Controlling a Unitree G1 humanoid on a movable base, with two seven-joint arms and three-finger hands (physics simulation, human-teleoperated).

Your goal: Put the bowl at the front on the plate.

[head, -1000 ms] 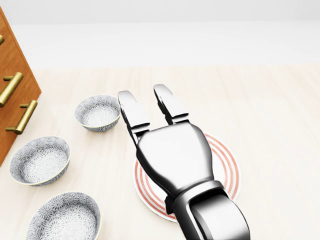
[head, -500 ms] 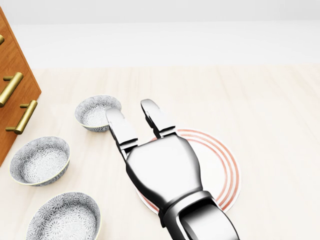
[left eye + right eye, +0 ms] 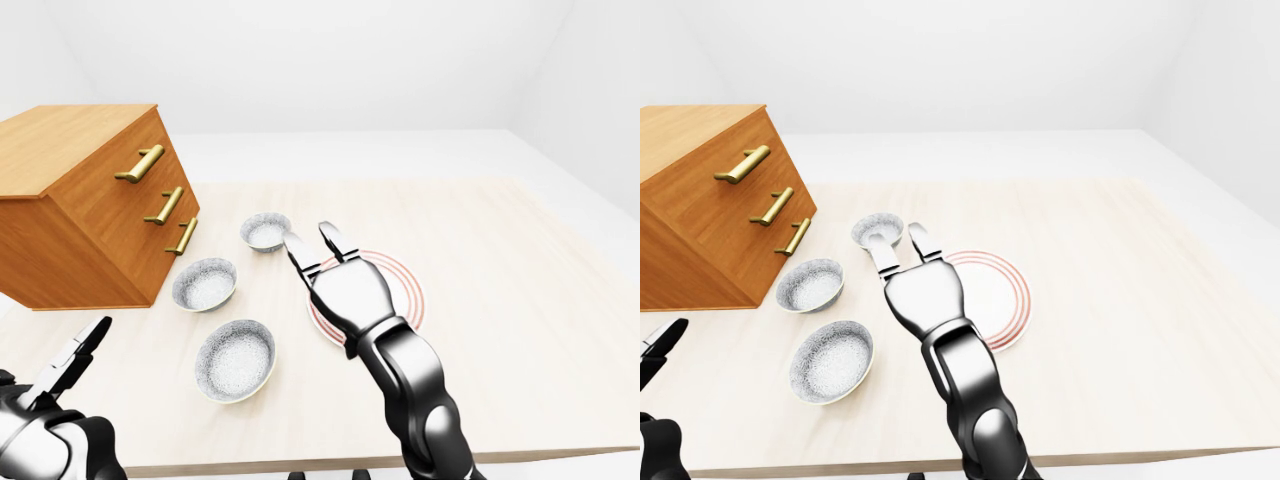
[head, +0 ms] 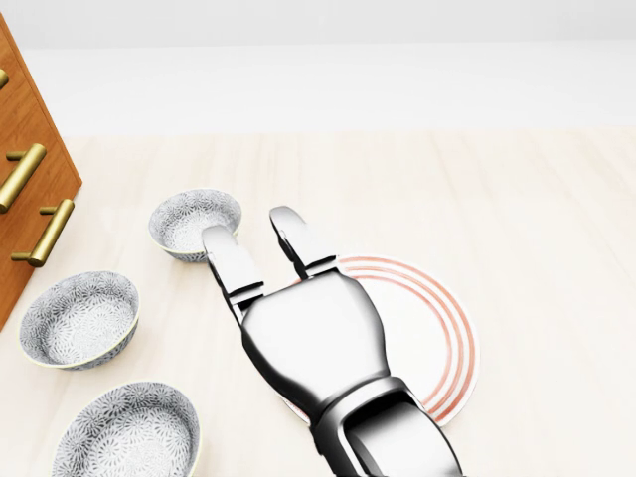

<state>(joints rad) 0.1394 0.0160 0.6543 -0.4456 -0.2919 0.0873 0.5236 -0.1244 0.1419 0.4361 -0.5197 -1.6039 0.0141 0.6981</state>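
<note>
Fingers (image 4: 231, 260) of right hand (image 4: 260, 253) spread apart beside upright bowl (image 4: 194, 223), over plate (image 4: 437, 328).

Head view: drawer unit (image 4: 25, 189) at left edge of the bench (image 4: 537, 219). Three bowls run beside it: top bowl (image 4: 189, 223), middle bowl (image 4: 79, 318), bottom bowl (image 4: 127, 431) at lower left. Plate (image 4: 432, 328) lies right of the bowls. My right hand (image 4: 303, 333) hangs over the plate's left part, fingers (image 4: 231, 260) just beside the top bowl
</note>
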